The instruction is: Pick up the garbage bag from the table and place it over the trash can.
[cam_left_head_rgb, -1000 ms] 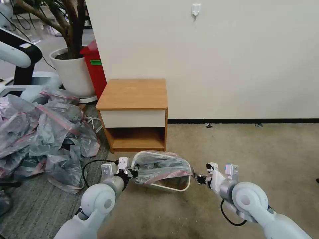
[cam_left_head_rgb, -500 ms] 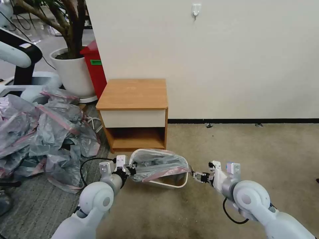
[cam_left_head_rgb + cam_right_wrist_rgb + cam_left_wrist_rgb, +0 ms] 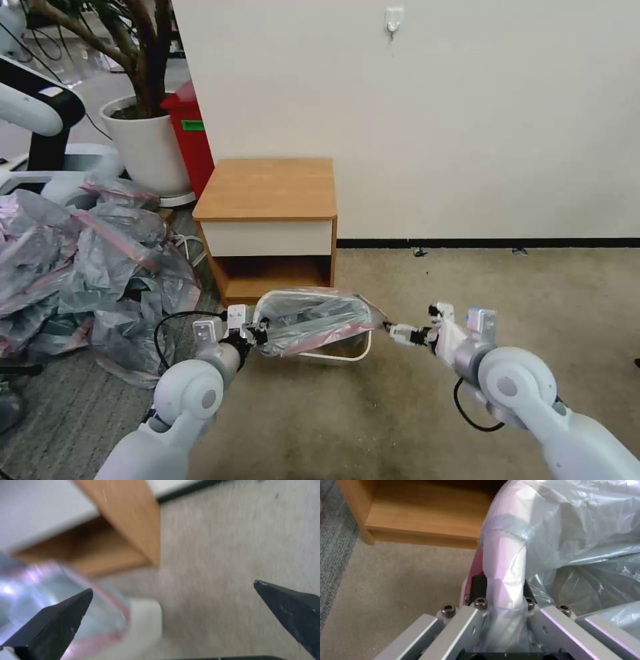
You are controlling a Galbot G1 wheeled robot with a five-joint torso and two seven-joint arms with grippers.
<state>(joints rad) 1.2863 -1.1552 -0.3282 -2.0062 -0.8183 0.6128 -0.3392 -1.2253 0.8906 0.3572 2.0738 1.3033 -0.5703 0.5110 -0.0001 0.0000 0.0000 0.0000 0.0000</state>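
Grey-pink heap: big pile of crinkled translucent plastic bags point(image 3: 80, 267) on the grey carpet, far left, well apart from the work.
White pot: round planter point(image 3: 148, 148) with a tree, behind the heap; tall red bin point(image 3: 192, 133) with a green label just beside it, against the wall.
Left gripper point(image 3: 257, 331): low over the beige carpet at the left end of the trash can. Left wrist view: fingers point(image 3: 480, 586) pinched tight on a gathered fold of bag, film bunched between them and running up over the rolled rim.
Table: small light-wood bedside cabinet point(image 3: 270, 190) with white drawer front and open lower shelf, against the wall, top bare. Sits directly behind the can.
Trash can: small cream-white rectangular plastic bin point(image 3: 333, 353) on the floor in front of the table's shelf, between the two grippers.
Garbage bag: thin translucent grey plastic bag point(image 3: 313, 320) with a pink rim band, off the table, draped across the can's mouth. Film covers the left and back rim; pink band runs diagonally across the opening; front right rim bare.
Right gripper point(image 3: 390, 331): just beside the can's right end, near the bag's right corner. Right wrist view: black fingertips point(image 3: 63, 620) spread wide, holding nothing, bag edge and can rim near the one fingertip.
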